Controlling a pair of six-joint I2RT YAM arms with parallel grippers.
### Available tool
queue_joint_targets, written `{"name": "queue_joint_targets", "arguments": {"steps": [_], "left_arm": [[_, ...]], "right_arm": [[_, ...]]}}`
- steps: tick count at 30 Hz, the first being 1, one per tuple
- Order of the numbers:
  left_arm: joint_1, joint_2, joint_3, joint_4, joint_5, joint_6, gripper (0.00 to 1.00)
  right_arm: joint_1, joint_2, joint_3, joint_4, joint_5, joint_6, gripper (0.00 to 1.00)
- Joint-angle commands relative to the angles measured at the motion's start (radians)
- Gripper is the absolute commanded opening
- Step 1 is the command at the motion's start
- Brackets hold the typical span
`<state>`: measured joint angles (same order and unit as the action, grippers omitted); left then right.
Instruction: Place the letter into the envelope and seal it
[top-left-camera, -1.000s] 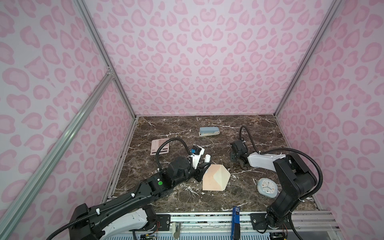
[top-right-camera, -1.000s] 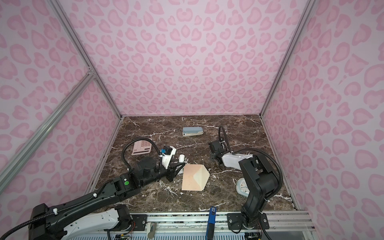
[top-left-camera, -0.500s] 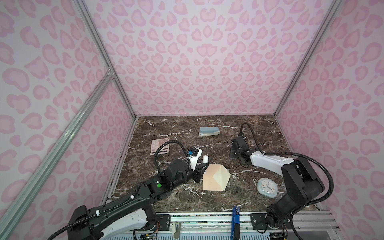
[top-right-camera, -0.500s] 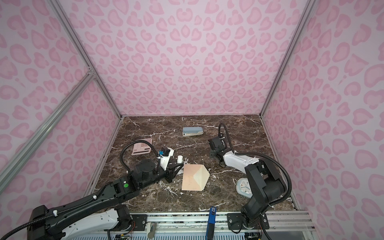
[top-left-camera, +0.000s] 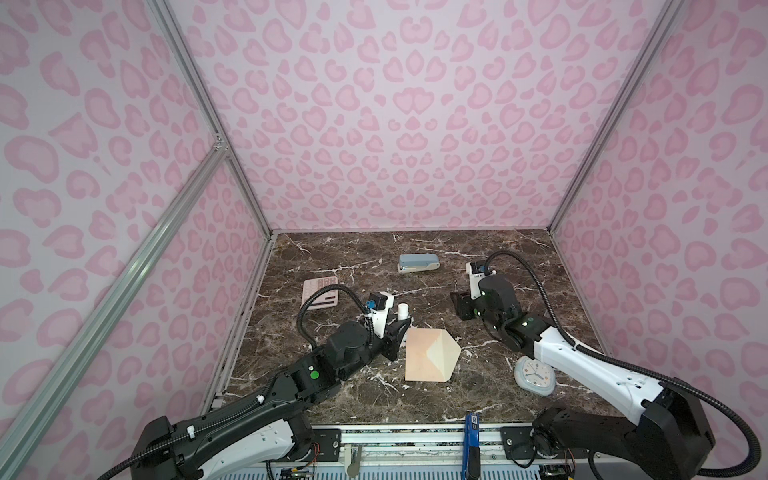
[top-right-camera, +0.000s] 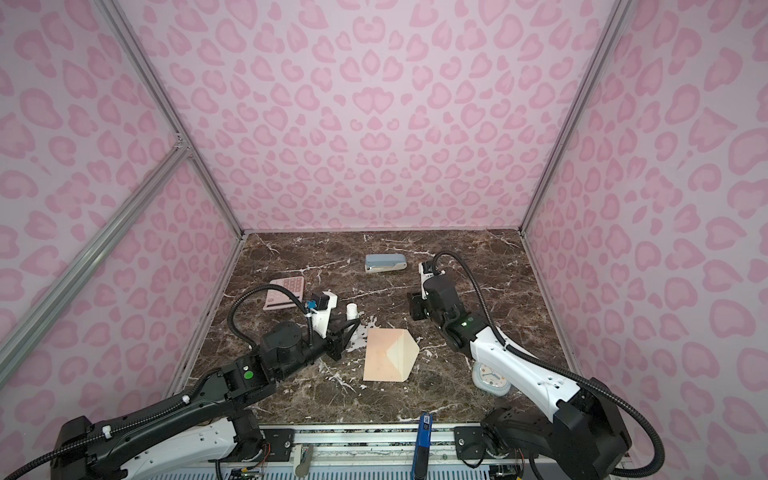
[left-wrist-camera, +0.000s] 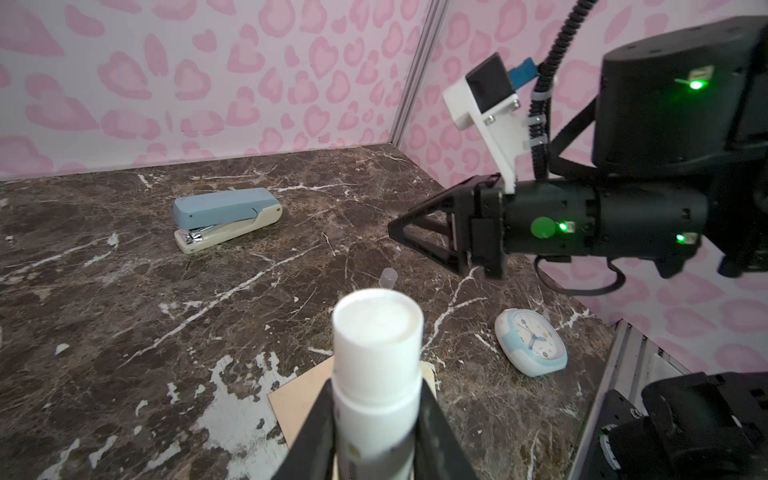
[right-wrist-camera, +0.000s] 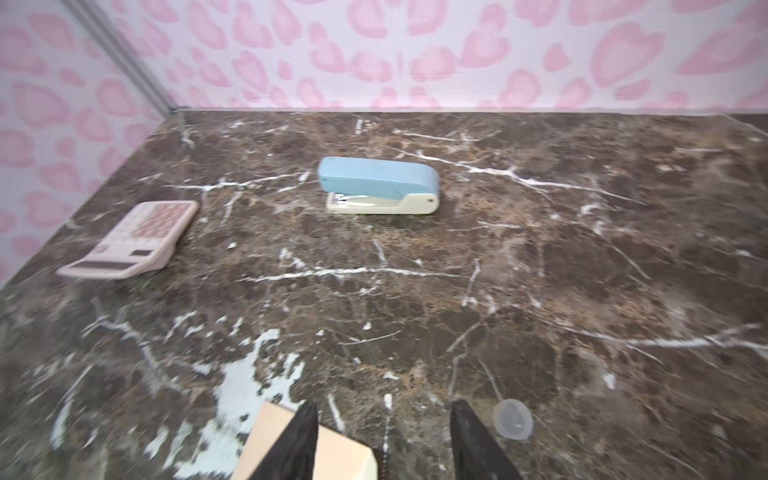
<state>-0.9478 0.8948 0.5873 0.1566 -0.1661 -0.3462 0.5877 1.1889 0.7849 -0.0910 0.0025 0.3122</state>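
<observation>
The left gripper is clamping an uncapped white glue stick, tip upward, just beside the envelope. The envelope is lying flat on the marble table with its pale flap open. The letter is not showing and is likely tucked inside. The right gripper is hovering half-spread and empty. Gluing well is probably calling for light strokes along the flap edges while pinning the envelope.

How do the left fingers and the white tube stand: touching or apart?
Touching. The left wrist view shows the left gripper closed on the white tube: both dark fingers press against its sides, with no gap.
</observation>
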Motion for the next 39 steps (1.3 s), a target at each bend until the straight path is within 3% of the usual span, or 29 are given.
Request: {"name": "queue_joint_targets", "arguments": {"steps": [1, 5, 10, 16, 22, 28, 39], "left_arm": [[0.029, -0.006, -0.016, 0.118, -0.022, 0.01, 0.04], [0.096, -0.01, -0.039, 0.19, 0.055, 0.009, 0.04], [0.206, 0.016, -0.04, 0.286, 0.256, -0.014, 0.04], [0.291, 0.089, -0.04, 0.464, 0.506, -0.077, 0.04], [0.302, 0.192, -0.006, 0.583, 0.68, -0.122, 0.04], [0.303, 0.241, 0.014, 0.626, 0.742, -0.141, 0.04], [0.302, 0.26, -0.004, 0.642, 0.711, -0.151, 0.04]], "right_arm": [[0.019, -0.032, -0.032, 0.074, -0.197, -0.03, 0.53], [0.088, -0.101, -0.099, 0.168, -0.319, -0.047, 0.54], [0.181, -0.179, -0.209, 0.345, -0.418, -0.137, 0.54], [0.19, -0.18, -0.247, 0.445, -0.492, -0.084, 0.54], [0.187, -0.172, -0.253, 0.499, -0.487, -0.05, 0.55], [0.157, -0.143, -0.251, 0.527, -0.525, -0.009, 0.55], [0.144, -0.102, -0.227, 0.594, -0.571, 0.04, 0.5]]}}
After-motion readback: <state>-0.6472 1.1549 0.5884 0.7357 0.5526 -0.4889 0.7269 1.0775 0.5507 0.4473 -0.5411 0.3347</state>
